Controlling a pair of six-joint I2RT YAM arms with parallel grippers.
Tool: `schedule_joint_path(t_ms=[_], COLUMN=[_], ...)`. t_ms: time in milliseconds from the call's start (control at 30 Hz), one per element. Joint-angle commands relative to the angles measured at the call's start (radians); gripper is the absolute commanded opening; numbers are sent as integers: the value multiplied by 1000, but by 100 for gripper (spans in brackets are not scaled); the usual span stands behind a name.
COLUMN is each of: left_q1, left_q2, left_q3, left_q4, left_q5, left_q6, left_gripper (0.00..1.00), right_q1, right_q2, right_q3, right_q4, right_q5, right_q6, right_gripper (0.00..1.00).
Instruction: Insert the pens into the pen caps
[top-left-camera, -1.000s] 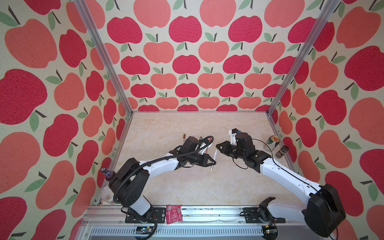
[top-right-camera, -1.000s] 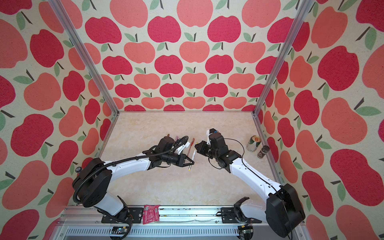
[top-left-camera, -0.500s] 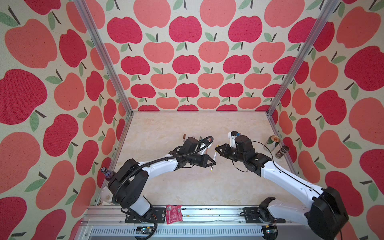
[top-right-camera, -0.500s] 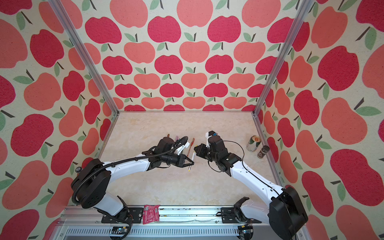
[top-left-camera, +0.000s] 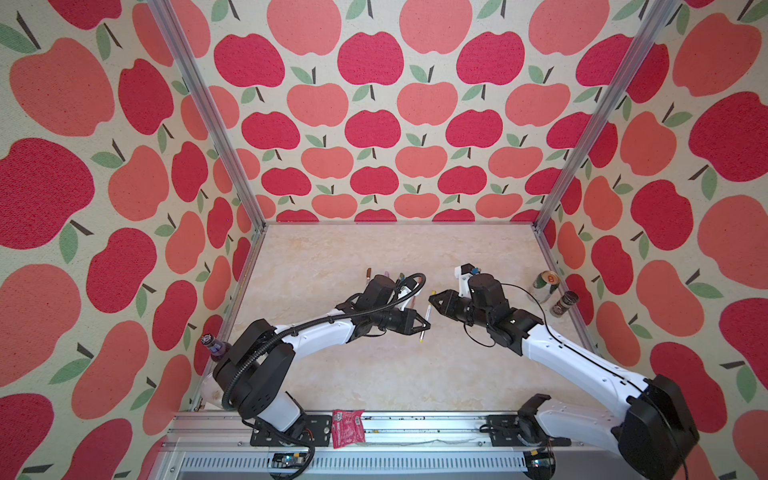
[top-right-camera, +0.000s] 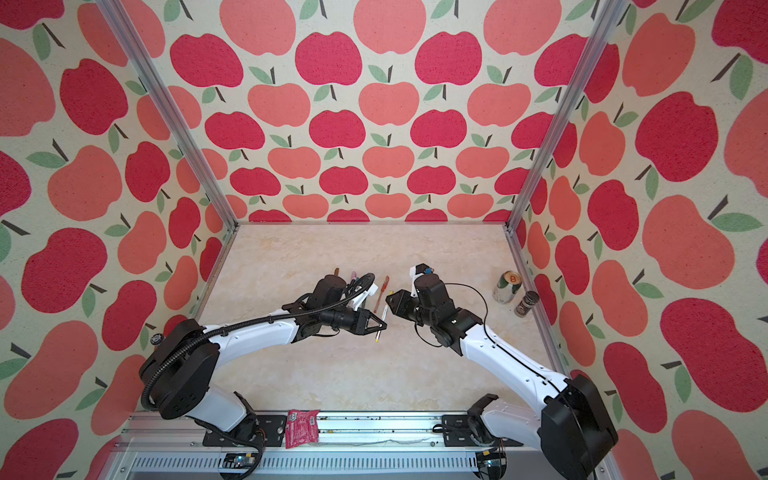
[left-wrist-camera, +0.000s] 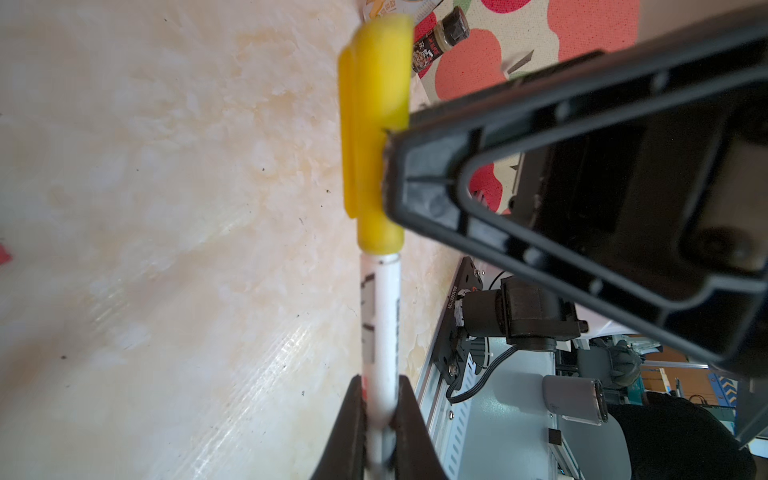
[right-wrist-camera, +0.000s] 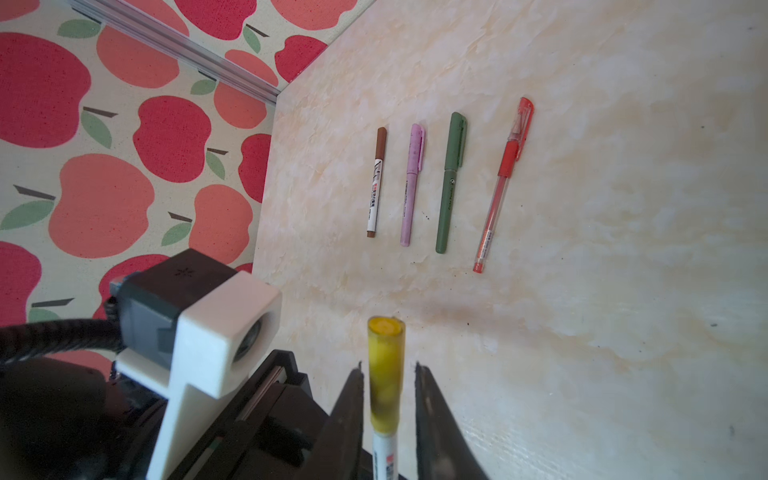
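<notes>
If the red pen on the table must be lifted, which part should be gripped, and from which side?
Likely the middle of the red pen, on its clear barrel, coming straight down from above. It lies flat, so only the top is free. Close across its thin width; the green pen lies parallel beside it, apart.

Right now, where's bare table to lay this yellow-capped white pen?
Widest: the beige marbled tabletop in front, up to the red snack packet on the rail. Also bare: the strip between the apple-print back wall and the row of four capped pens, and from its red gel pen to the green can. Crowded: that row, overhung by the left arm.
</notes>
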Motion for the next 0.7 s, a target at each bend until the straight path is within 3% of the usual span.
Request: schedule_joint_path(t_ms=[0, 200, 433, 667], left_q1=[6, 7, -1, -10], left_q2=[-50, -91, -158, -177], left_q3=[-14, -7, -4, 20], left_q4=[-55, -179, -229, -278], left_q5=[-45, -136, -274, -308], left_q6=[91, 227, 346, 410], left_gripper=[4, 4, 4, 4], right_q1=[-11, -33, -37, -31], right_q2=[-33, -37, -10, 46], right_q3=[72, 133, 165, 181], right_q4=[-69, -112, -143, -123], right_q5=[6, -10, -22, -64], right_q6=[-45, -74, -79, -78], right_gripper=[41, 55, 55, 52])
